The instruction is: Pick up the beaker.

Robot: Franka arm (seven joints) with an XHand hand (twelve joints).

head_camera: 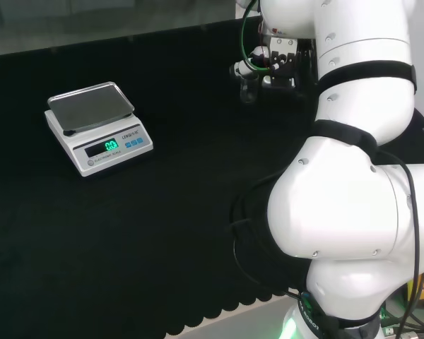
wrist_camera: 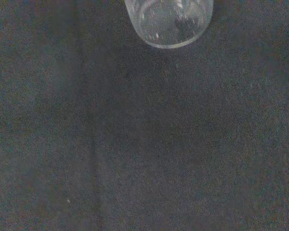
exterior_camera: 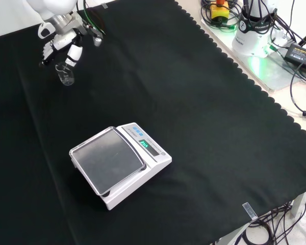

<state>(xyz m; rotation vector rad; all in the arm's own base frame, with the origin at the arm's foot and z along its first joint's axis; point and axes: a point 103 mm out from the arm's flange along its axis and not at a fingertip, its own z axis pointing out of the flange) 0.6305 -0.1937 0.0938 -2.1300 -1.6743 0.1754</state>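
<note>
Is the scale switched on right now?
On. The scale shows lit green digits on its display in the head view, and a green glow in the front view. Its pan is bare.

One clear glass beaker (exterior_camera: 65,74) hangs just below the hand (exterior_camera: 66,48). One digital scale (exterior_camera: 121,164) sits on the bench (exterior_camera: 204,127), well apart from the hand. That makes two things.
</note>
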